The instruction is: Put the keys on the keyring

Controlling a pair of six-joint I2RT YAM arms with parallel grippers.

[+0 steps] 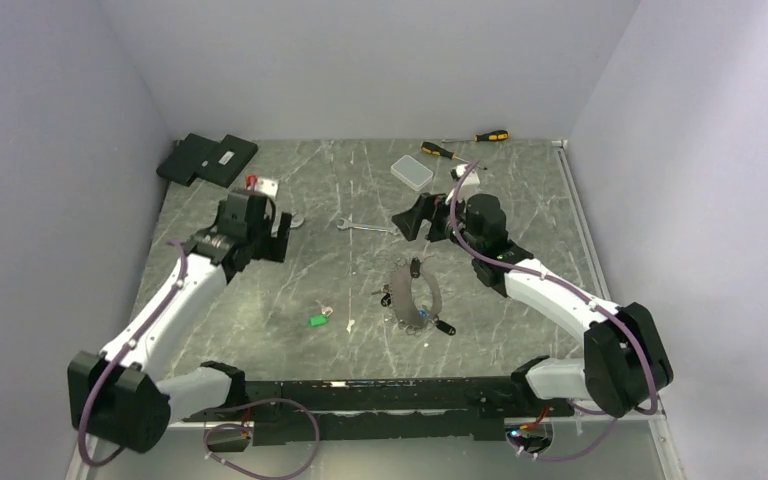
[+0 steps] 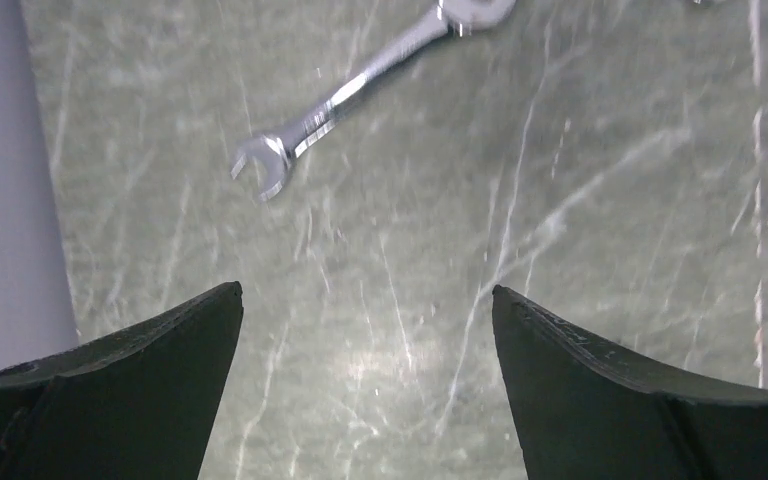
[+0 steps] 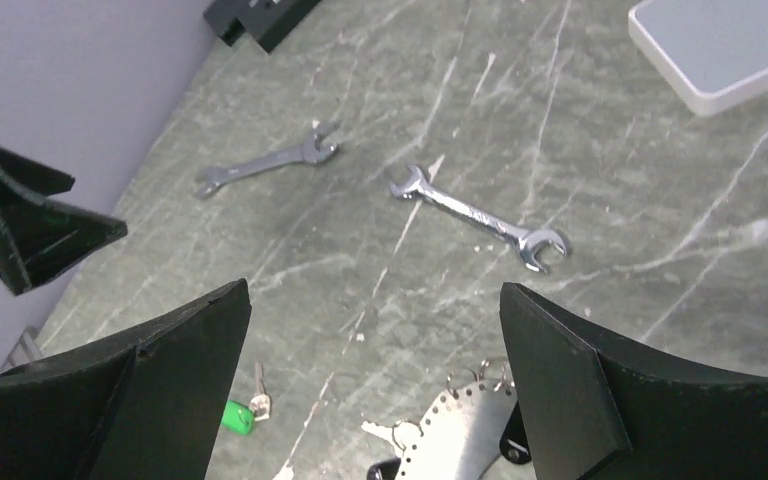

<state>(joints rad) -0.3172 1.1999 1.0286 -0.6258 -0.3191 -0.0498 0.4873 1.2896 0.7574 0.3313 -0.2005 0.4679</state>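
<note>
The keyring [image 1: 415, 293] is a pale grey band looped on the table's middle, with small dark keys [image 1: 384, 295] at its left side and a blue tag [image 1: 422, 318] by its near end. In the right wrist view its perforated band [image 3: 455, 430] lies low between my fingers with a silver key [image 3: 385, 432] hooked on. A loose green-tagged key [image 1: 318, 319] [image 3: 245, 412] lies left of it. My right gripper [image 1: 412, 220] [image 3: 375, 290] hovers open beyond the ring. My left gripper [image 1: 282, 232] [image 2: 367, 300] is open over bare table, far left.
Two silver spanners [image 1: 365, 227] [image 1: 295, 222] lie between the arms; one spanner [image 2: 360, 85] shows ahead of my left fingers. A clear box [image 1: 412, 172], two screwdrivers [image 1: 438, 151] [image 1: 490, 136] and black flat cases [image 1: 208, 158] sit along the back. Walls enclose three sides.
</note>
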